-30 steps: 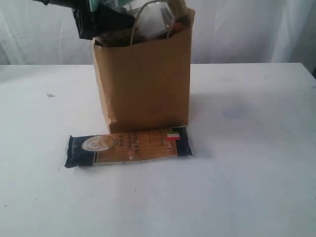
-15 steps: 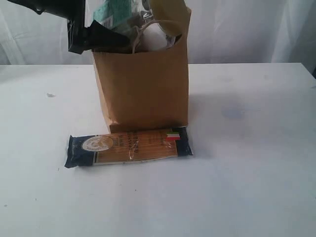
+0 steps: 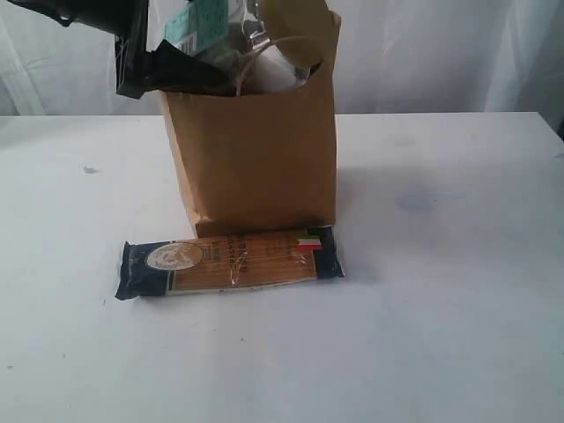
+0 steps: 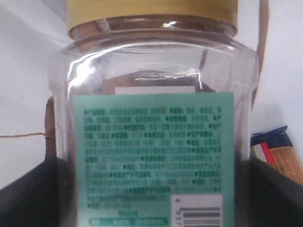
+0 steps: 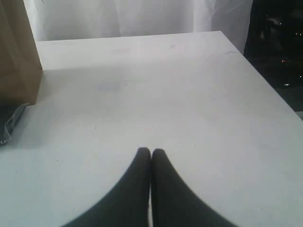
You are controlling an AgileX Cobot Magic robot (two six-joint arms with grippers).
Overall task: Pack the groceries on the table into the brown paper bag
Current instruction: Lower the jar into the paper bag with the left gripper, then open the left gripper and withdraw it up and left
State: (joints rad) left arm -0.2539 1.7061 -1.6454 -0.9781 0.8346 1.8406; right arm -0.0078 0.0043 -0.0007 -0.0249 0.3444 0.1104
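My left gripper (image 3: 196,72) holds the clear jar (image 3: 236,40), which lies tilted at the mouth of the brown paper bag (image 3: 251,154), its olive-yellow lid (image 3: 295,18) above the rim. The left wrist view is filled by the jar (image 4: 154,118) with its green label, and dark fingers (image 4: 28,198) flank it. The flat blue-ended spaghetti packet (image 3: 229,262) lies on the table (image 3: 441,291) in front of the bag. My right gripper (image 5: 151,153) is shut and empty above bare tabletop, away from the bag (image 5: 16,52). The other groceries are not visible.
White curtains hang behind the table. The table's far right corner (image 5: 222,35) drops off to a dark area. One end of the spaghetti packet (image 5: 12,120) shows by the bag's base in the right wrist view.
My left gripper has moved slightly down with the jar, so the jar and its lid sit lower at the bag's rim. The bag's top leaned a little left.
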